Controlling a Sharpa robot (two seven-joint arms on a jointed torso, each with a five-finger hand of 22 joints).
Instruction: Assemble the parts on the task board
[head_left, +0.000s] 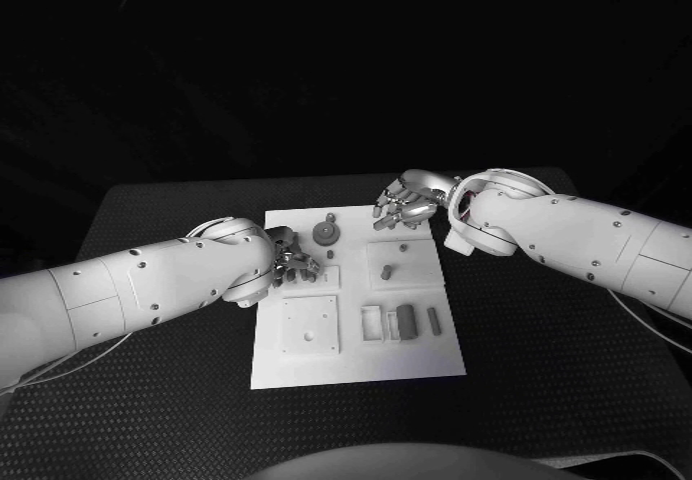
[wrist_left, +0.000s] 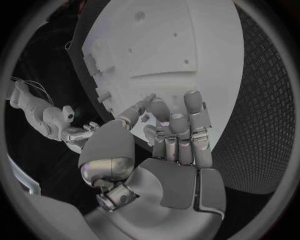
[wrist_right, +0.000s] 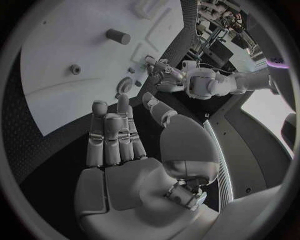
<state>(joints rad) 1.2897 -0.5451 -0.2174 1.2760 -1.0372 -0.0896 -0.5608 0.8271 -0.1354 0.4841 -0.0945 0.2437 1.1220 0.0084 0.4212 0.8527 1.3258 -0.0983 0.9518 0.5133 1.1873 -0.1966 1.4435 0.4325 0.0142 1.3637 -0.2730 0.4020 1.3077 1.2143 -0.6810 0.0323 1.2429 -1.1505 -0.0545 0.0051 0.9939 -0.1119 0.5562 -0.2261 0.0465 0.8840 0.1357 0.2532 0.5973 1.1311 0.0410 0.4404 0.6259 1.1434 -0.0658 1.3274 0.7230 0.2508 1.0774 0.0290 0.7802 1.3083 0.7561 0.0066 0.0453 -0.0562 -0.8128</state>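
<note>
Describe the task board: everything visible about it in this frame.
The task board is a flat white rectangular plate lying in the middle of the black table. Its surface carries raised square blocks, recessed slots and small grey parts, including a gear near the far end. The left hand is at its left edge, the right hand over its far right corner.

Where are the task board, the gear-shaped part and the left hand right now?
task board (head_left: 361, 365), head view, bare near edge.
gear-shaped part (head_left: 329, 234), head view, its centre.
left hand (head_left: 293, 262), head view, middle.
</note>
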